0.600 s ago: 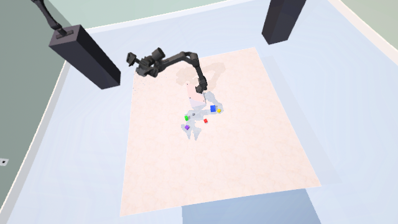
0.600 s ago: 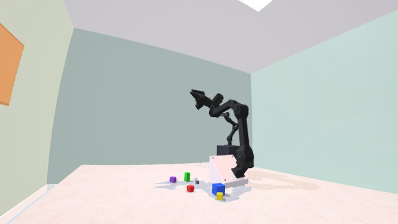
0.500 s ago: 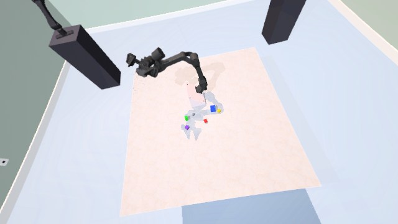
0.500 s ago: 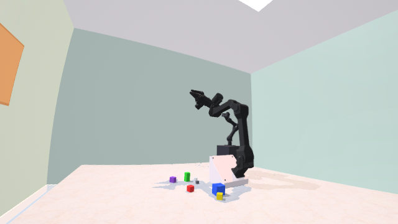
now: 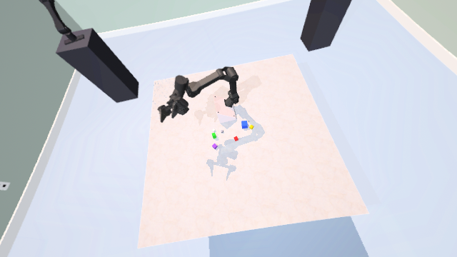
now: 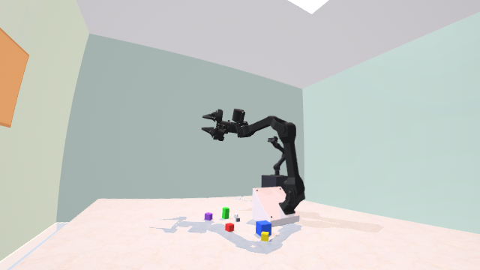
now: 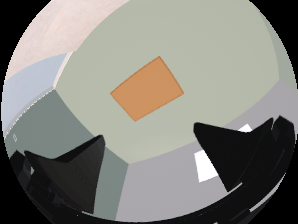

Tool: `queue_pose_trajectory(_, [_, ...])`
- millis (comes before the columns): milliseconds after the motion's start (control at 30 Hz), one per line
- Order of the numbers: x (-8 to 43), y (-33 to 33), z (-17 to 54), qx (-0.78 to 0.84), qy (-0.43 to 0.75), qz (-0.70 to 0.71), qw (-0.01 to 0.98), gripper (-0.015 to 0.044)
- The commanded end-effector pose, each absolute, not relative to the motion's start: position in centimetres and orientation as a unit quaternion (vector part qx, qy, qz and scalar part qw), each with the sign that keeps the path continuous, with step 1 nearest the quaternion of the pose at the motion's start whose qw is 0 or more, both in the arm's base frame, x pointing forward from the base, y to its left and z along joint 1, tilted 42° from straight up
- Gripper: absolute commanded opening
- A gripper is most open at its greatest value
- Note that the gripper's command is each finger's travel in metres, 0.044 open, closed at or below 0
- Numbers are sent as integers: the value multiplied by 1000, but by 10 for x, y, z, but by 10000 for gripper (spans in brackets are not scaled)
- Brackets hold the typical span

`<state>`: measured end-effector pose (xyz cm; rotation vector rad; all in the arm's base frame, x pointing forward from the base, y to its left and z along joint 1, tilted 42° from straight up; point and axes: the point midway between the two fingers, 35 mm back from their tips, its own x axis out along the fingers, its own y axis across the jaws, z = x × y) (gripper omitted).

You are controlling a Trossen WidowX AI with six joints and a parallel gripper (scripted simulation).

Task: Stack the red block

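Observation:
The red block (image 5: 235, 138) (image 6: 229, 227) lies alone on the pale mat (image 5: 250, 185) (image 6: 150, 251). The green tower (image 5: 214, 135) (image 6: 225, 213) stands upright on the mat, taller than it is wide, with nothing on top. My gripper (image 5: 168, 119) (image 6: 202, 123) (image 7: 149, 133) is wide open and empty, held high above the mat and well above both the block and the tower. Its fingers point roughly level, toward a wall with an orange panel. The wrist view shows neither the red block nor the green tower.
A purple block (image 5: 214, 146) (image 6: 208, 216) is near the tower. Tiny white (image 6: 235, 215) and grey (image 5: 222, 131) (image 6: 238, 220) cubes lie beside the tower. A larger blue block (image 5: 244, 124) (image 6: 263, 228) and a yellow block (image 5: 251, 126) (image 6: 265, 236) are near the sloped arm base (image 6: 262, 206).

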<state>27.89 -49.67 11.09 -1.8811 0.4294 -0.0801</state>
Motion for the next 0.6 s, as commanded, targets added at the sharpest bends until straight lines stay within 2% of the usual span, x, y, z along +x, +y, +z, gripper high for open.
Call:
queue_pose_trajectory(0, [307, -468, 92, -722, 184, 4, 667, 440])
queue_pose_trajectory(300, [365, -359, 51, -459, 226, 129, 849, 440])
queue_pose_trajectory(567, [376, -245, 29, -203, 325, 233, 894, 440])
